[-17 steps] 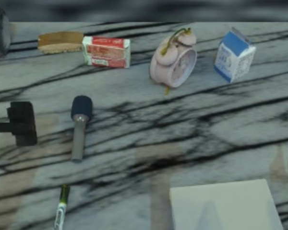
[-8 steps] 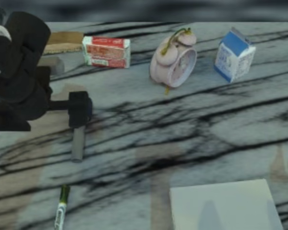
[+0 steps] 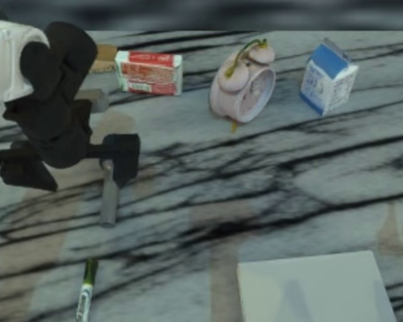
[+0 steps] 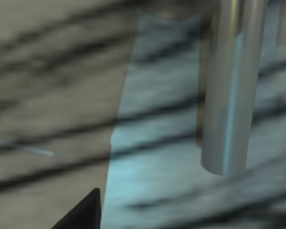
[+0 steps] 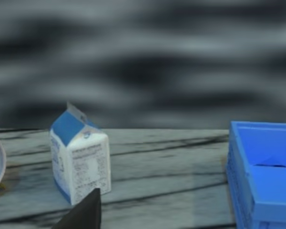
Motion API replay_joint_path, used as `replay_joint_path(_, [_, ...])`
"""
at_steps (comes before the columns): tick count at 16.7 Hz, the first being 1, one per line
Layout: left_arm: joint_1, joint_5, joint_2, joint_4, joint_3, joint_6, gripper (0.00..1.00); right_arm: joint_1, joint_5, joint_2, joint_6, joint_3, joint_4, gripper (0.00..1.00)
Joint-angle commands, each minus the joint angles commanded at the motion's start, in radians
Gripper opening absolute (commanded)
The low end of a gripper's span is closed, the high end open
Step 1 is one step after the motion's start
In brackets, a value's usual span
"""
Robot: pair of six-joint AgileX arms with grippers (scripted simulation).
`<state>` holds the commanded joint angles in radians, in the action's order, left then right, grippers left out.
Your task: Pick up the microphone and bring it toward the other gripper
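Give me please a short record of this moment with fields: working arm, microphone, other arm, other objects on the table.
working arm: left gripper low over the microphone's head end, at the top view's left
microphone: microphone lies flat on the marble table, grey handle visible, head hidden under the gripper
grip: cannot tell if the fingers have closed
other arm: right gripper, only a fingertip seen in its wrist view
other objects: marker pen, red and white box, pink alarm clock, milk carton, blue crate
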<state>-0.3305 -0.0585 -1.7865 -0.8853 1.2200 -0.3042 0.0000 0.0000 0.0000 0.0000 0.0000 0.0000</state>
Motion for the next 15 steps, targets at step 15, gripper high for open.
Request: replay_joint_path(15, [-0.016, 0.000, -0.226, 0.364, -0.137, -0.012, 1.00, 0.000, 0.000, 0.000, 0.000, 0.000, 0.000, 1.00])
